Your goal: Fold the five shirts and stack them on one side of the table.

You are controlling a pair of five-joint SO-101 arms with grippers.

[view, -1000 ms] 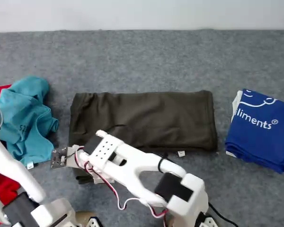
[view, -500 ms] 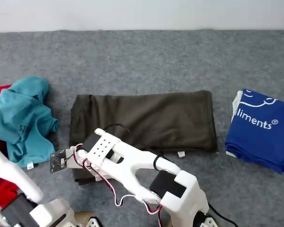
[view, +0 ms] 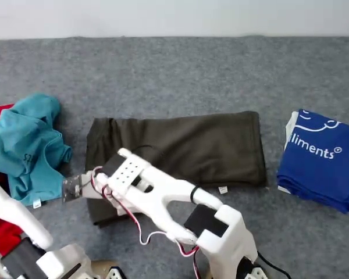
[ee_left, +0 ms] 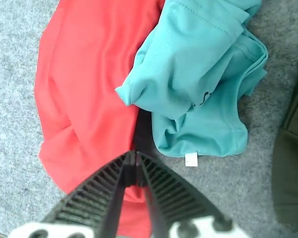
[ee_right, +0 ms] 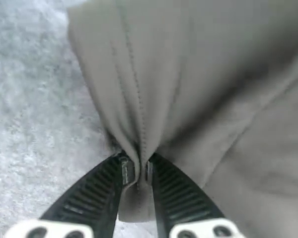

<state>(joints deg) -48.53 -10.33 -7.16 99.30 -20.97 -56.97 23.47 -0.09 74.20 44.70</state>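
Counter [view: 180, 75] first: a grey felted sheet running under everything. Biggest piece on it was the dark olive shirt [view: 192, 145], lying as a long band across the middle. It looked partly folded and seemed to want one more fold to reach stack size. Out on the right sat the blue shirt [view: 323, 163], folded square and probably the start of the stack. Over on the left, the teal shirt [view: 29, 145] was a crumpled heap lying partly over the red shirt [ee_left: 84, 89], which was also unfolded. My call: one done, one in hand, two waiting, and the fifth not made out.

Right claw [ee_right: 135, 168] was down at the olive shirt's near left corner, clenched on a pinch of hem with cloth bunching between the jaws. Left claw [ee_left: 135, 159] hung above the red shirt beside the teal one, jaws pressed together with nothing between them that I could see.

On handling: this was thin jersey, light and limp, with no stiffness at all. It would likely sag and drag from a single held corner, and the felted counter would probably grip it. The best hold was the stitched hem at a corner, or both corners of the short edge, so the fold could land square. Smallest thing: a white tag [view: 223, 189] poking out at the olive shirt's near edge.
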